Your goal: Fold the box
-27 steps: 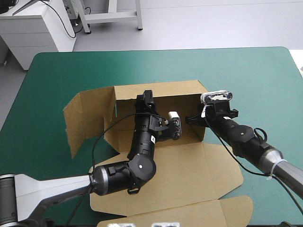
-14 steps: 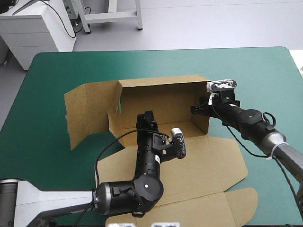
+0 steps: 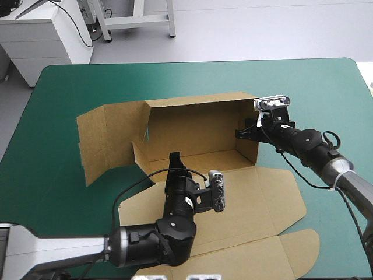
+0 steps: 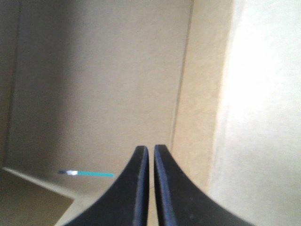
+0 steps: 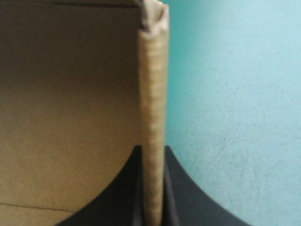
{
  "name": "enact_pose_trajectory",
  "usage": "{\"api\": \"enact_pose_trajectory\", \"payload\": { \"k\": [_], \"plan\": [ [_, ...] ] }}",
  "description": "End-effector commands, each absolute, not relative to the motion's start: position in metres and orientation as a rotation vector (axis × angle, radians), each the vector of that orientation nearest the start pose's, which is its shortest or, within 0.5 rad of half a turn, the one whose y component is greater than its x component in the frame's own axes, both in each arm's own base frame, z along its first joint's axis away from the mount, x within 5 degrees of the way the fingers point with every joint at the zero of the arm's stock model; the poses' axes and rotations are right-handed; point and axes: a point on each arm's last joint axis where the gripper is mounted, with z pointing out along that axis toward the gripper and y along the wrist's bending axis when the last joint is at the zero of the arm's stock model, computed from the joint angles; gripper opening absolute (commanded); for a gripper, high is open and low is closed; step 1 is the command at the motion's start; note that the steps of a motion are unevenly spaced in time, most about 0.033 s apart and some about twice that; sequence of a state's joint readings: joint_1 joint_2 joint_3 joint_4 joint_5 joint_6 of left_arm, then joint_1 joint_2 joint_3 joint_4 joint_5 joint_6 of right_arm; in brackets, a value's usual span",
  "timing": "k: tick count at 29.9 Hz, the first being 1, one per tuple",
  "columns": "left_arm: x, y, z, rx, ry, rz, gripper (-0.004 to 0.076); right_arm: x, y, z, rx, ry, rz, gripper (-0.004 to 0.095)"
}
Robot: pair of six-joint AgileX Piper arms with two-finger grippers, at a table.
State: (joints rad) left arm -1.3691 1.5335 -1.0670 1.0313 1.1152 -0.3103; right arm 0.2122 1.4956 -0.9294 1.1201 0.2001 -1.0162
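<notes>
While the box (image 3: 198,125), a cut sheet of brown board, sits half-formed in the middle of the table, its long back wall (image 3: 192,116) stands upright with nothing pressing on it. That is the news: the wall looks set, so the crease has probably taken. The short right wall (image 3: 255,153) is up too. The left wall (image 3: 108,140) is not, and splays outward toward the table's left edge. The broad lid panel (image 3: 256,192) lies flat toward the near edge, with its rounded tuck flap (image 3: 294,251) nearest that edge.

The right gripper (image 5: 154,153), with two black fin-shaped fingers, comes in from the table's right side. It is pinched onto the right wall's edge, with the board sandwiched between the fingers. The left gripper (image 3: 173,156) hovers at the front of the box floor, fingers pressed together and carrying nothing. Its wrist view looks into the box's inside corner.

Against the earlier frames, the left gripper was reaching deep inside, up against the back wall. It has since backed off toward the near edge in two stages. The right gripper has barely shifted just lately, keeping its pinch on the wall. The box itself now sits a touch nearer the far edge than at first. By the look of it, the splayed left wall comes next. All round, the teal-green table cover (image 3: 70,87) lies bare.
</notes>
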Motion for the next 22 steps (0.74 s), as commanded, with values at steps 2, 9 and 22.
{"api": "enact_pose_trajectory", "payload": {
  "k": [2, 9, 22],
  "plan": [
    [0.132, -0.248, 0.352, 1.505, 1.706, 0.350, 0.0008, 0.316, 0.077, 0.269, -0.243, 2.149, 0.410, -0.0018],
    [0.161, -0.186, 0.401, 1.393, 1.855, 0.109, 0.0008, 0.316, 0.072, 0.267, -0.244, 2.166, 0.392, -0.0018],
    [0.181, -0.035, 0.422, 0.725, 2.003, -0.118, 0.0008, 0.320, 0.072, 0.284, -0.296, 2.210, 0.351, -0.0018]
  ]
}}
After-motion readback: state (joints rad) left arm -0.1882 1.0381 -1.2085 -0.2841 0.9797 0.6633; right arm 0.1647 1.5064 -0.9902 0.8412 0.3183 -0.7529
